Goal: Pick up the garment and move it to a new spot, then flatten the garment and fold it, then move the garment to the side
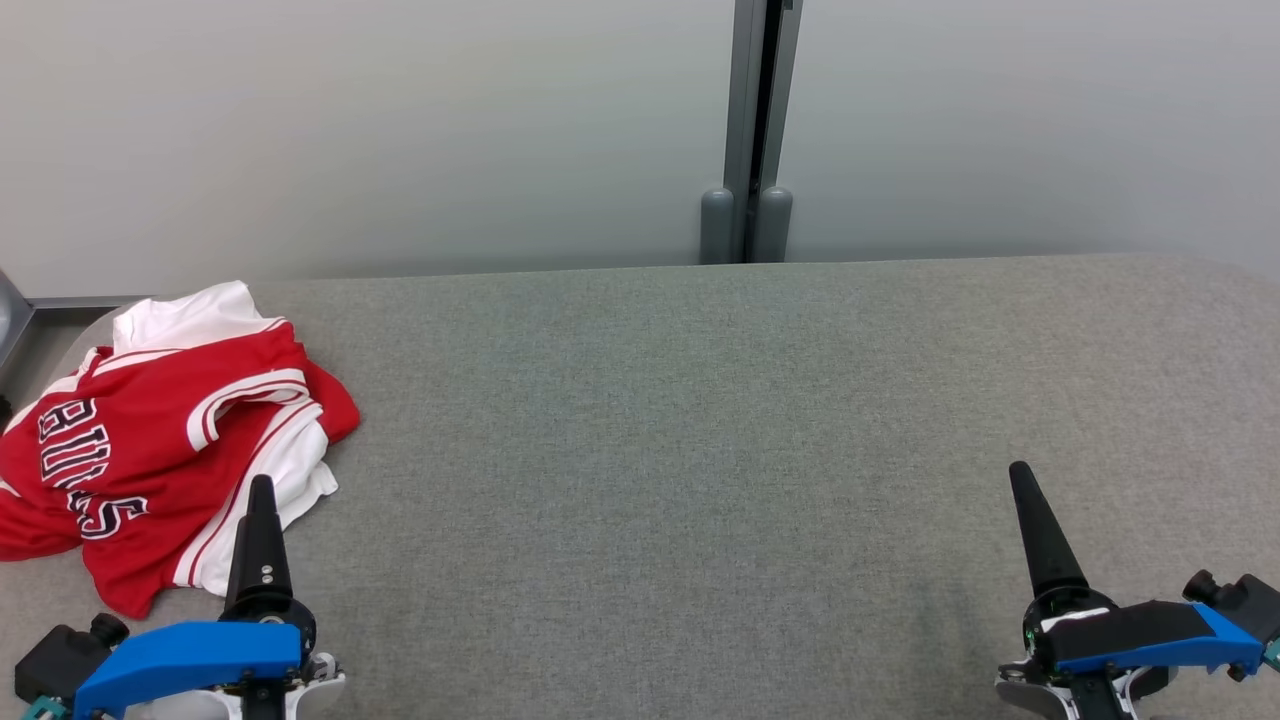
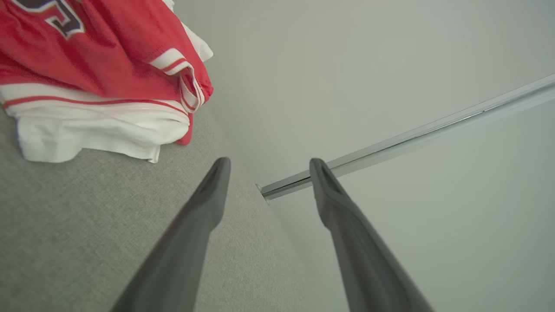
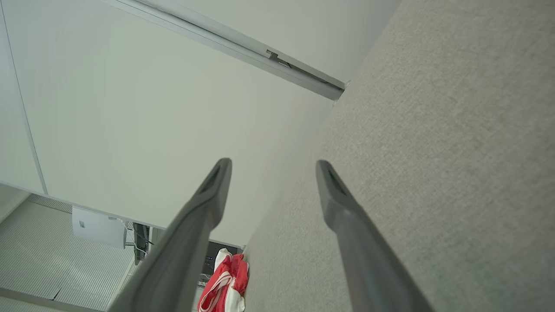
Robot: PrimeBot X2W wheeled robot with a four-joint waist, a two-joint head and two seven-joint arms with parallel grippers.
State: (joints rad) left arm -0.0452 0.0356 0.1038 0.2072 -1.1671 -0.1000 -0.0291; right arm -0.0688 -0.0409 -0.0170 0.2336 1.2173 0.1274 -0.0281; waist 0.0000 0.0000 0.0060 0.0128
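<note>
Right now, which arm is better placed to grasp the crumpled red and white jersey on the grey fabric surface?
Probably left. The open left gripper is close beside the red and white jersey at the left end of the grey fabric surface; the open right gripper is far away.

There is lots of free room over the wide grey worktop (image 1: pixel 700 450); only the heaped red shirt (image 1: pixel 160 440) blocks its left end.

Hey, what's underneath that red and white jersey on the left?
The jersey lies crumpled on the gray fabric tabletop, near its left edge. Anything beneath its bunched layers is covered and cannot be seen.
</note>
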